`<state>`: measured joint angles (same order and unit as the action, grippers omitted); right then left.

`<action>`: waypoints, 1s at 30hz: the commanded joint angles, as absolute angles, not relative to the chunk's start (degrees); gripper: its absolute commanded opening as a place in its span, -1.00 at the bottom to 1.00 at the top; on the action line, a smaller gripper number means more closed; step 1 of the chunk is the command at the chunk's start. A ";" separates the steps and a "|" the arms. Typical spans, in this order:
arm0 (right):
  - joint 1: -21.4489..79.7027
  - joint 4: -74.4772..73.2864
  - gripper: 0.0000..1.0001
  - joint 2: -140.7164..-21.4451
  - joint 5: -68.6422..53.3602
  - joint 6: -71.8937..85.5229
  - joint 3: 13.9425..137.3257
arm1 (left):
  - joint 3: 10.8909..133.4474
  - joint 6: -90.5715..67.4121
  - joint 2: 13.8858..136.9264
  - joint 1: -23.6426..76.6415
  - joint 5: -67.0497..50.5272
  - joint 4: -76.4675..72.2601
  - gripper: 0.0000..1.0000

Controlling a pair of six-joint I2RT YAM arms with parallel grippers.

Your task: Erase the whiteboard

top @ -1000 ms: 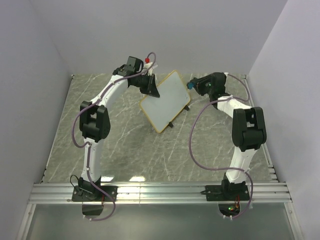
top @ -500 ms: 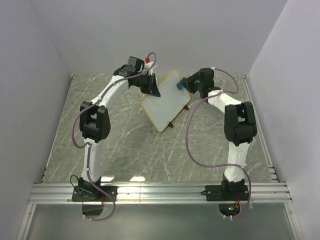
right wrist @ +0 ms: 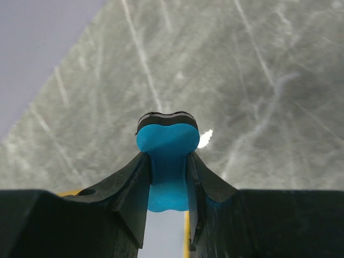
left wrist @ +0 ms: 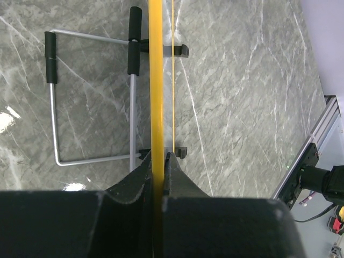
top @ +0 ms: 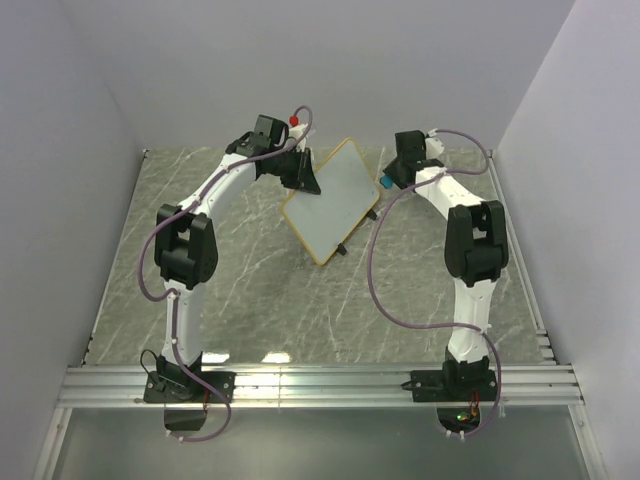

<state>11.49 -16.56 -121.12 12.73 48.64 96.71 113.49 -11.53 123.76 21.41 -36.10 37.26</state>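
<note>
The left end effector (top: 303, 173) is seen closed on the upper-left edge of the whiteboard (top: 332, 198). In the left wrist view the yellow frame is pinched between both fingers. The whiteboard is found tilted at the far middle of the table (top: 250, 290). Its black feet (left wrist: 180, 51) and a wire stand (left wrist: 54, 115) are shown close to the table. Just beside the board's right corner, a blue eraser (right wrist: 166, 141) is clamped in the closed right end effector (top: 387, 181).
</note>
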 commanded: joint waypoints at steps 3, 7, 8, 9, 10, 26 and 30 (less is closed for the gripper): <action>14.85 -18.64 -1.00 -118.39 18.72 45.70 95.72 | 110.57 -2.37 127.97 23.38 -23.73 41.04 -0.99; 15.12 -10.83 -1.00 -114.97 15.39 48.86 88.26 | 110.22 -2.55 127.71 23.38 -24.08 40.78 -0.99; 15.20 -10.11 -1.00 -114.61 15.03 50.26 87.29 | 110.21 -2.55 127.53 23.38 -24.17 40.69 -0.99; 15.12 -9.67 -1.00 -114.52 14.94 50.80 86.58 | 110.21 -2.55 127.62 23.38 -24.26 40.69 -0.99; 15.03 -9.49 -1.00 -114.70 15.03 51.58 86.40 | 110.21 -2.55 127.53 23.38 -24.26 40.69 -0.99; 14.77 -10.63 -1.00 -119.53 20.03 51.59 91.15 | 107.22 -2.64 125.68 23.38 -25.49 39.02 -0.99; 15.38 -13.79 -1.00 -119.44 21.79 51.42 91.58 | 107.49 -2.81 125.77 23.38 -26.28 38.94 -0.99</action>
<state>15.18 -11.57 -119.20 17.93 51.75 89.76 110.69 -11.75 122.08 21.45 -36.10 34.94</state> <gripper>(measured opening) 0.364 0.080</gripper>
